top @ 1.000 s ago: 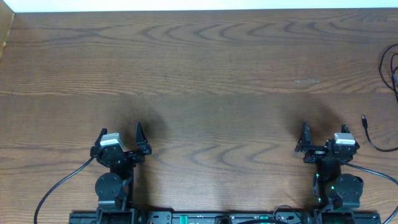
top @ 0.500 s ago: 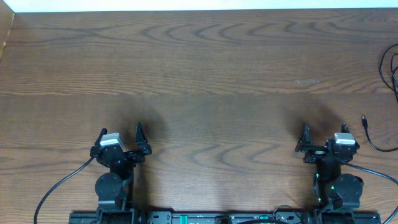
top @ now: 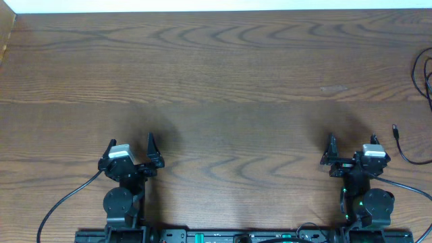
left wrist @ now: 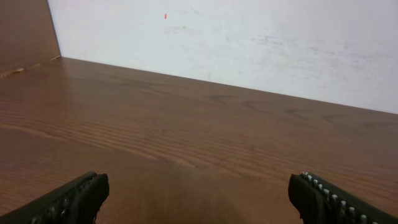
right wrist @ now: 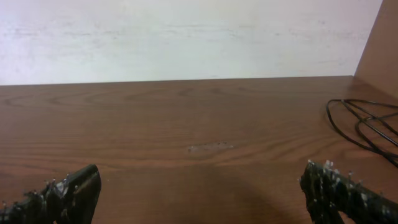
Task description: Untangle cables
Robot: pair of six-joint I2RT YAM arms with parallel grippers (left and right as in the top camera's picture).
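Cables: thin black cables (top: 427, 79) lie at the far right edge of the surface (top: 216, 81), partly cut off by the frame in the overhead view
Loops: in the right wrist view the cables (right wrist: 359, 126) show as several thin black strands fanning over the wood near a brown side panel (right wrist: 380, 43)
Plug end: a small black plug (top: 395, 129) lies nearer the robot than the loops, its cord curving away to the right edge; whether it joins the loops cannot be told
Right fingers: the right fingers (top: 331, 146) stand spread wide with nothing between them, near the plug but apart from it; the wrist view shows both dark toothed fingers (right wrist: 68, 190) over bare wood
Left fingers: the left fingers (top: 150, 144) are likewise spread wide and hold nothing, well apart from the cables; in the wrist view the fingers (left wrist: 74, 198) frame bare wood
Backdrop: a pale wall (left wrist: 249, 37) rises behind the far edge of the surface
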